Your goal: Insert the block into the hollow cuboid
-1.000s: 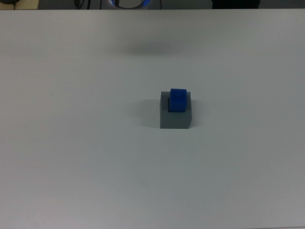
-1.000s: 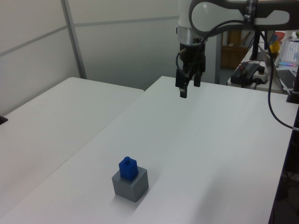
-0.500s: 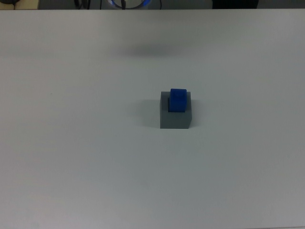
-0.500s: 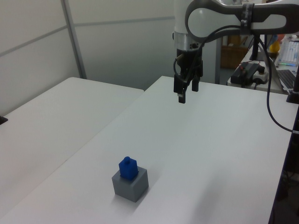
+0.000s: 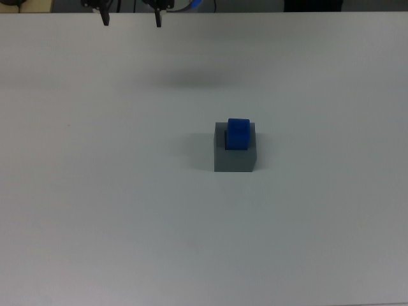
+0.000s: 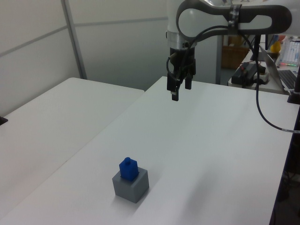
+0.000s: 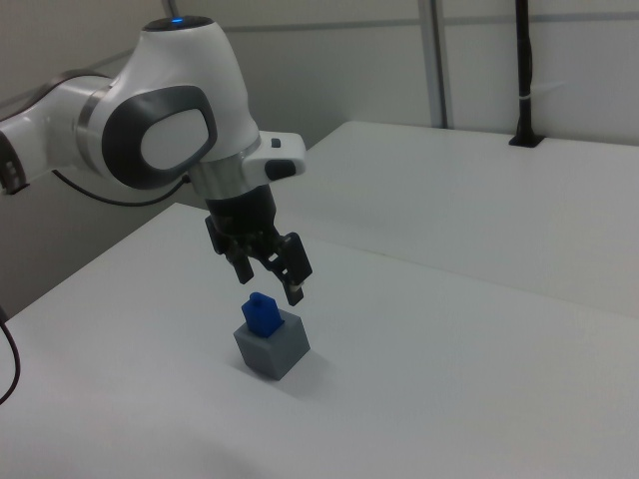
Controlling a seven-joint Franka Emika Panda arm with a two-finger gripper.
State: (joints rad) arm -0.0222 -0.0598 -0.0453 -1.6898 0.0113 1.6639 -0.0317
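Nearest me in the left view, the block sits upright in the recess of the hollow cuboid, its top half standing proud of the grey rim, and neither has shifted over the last second; I judge the placement done. What has changed is farther back: my gripper, empty with its fingers spread, has drifted toward the left view's left while staying high above the table, well apart from the cuboid. In the top view its two fingertips have just come into sight at the far edge. The arm arches over with the wrist pointing straight down, so this reads to me as a retreat.
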